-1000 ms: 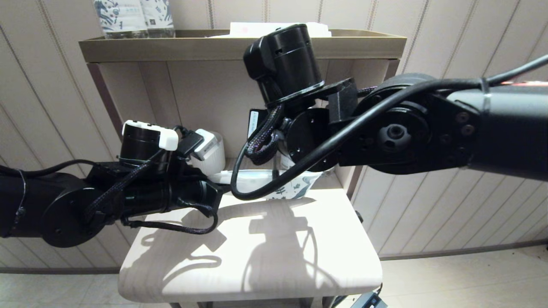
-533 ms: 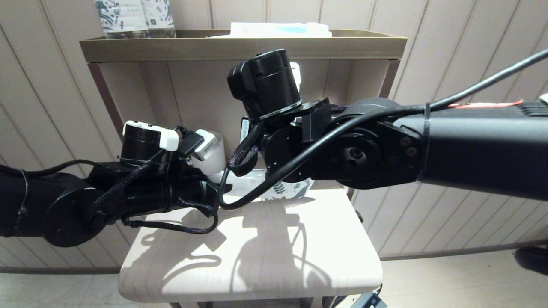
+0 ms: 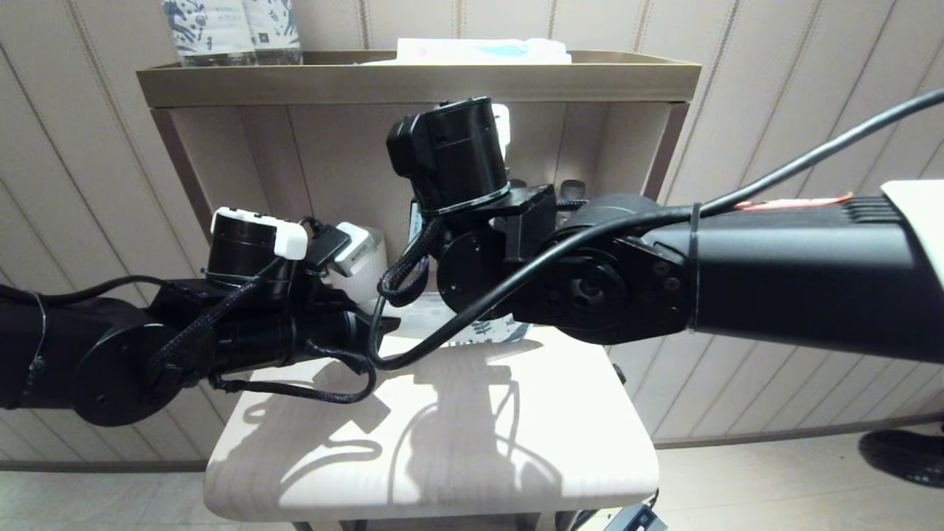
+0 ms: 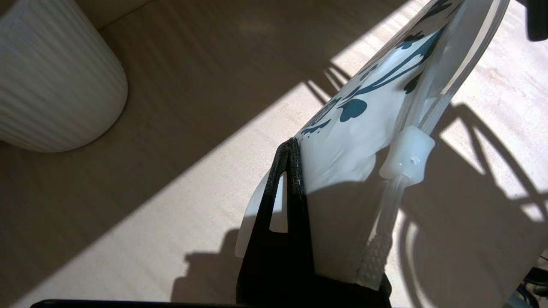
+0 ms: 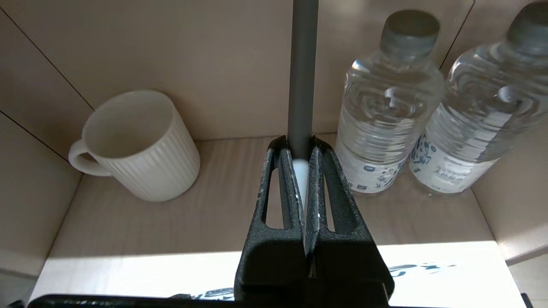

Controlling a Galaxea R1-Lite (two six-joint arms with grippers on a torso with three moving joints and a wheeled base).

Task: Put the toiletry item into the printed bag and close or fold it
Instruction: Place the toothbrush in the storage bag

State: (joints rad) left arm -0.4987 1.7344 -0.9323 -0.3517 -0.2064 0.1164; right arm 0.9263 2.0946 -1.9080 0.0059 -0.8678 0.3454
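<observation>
Head view: both arms meet over the pale wooden shelf (image 3: pixel 442 413), the left from the left side, the right reaching in from the right above it
Left gripper (image 4: pixel 291 147): jaws pressed together on an edge of the printed bag (image 4: pixel 364 132), holding it lifted and slanted off the shelf
Right gripper (image 5: pixel 299 154): jaws clamped on the toothbrush (image 5: pixel 302 77), whose handle sticks out past the fingertips toward the back of the cubby
Step in hand: by my reading, the insertion stage; the brush is carried but not yet inside the pouch, and its tip points at the back wall, not at the bag
Next move: likely calls for turning the brush toward the pouch mouth and sliding it in lengthwise while the left keeps the mouth presented (which end is open I cannot tell)
Bag: thin translucent white film, limp, teal leaf print, with a clear strip along one edge and a small white plastic slider on it
Toothbrush: slim, straight, smooth grey shaft, paler where the jaws pinch it
Mug (image 5: pixel 141 145): cream, ribbed, matte, standing in the back corner
Water bottles (image 5: pixel 389 102): two, clear ridged plastic with grey caps, side by side
</observation>
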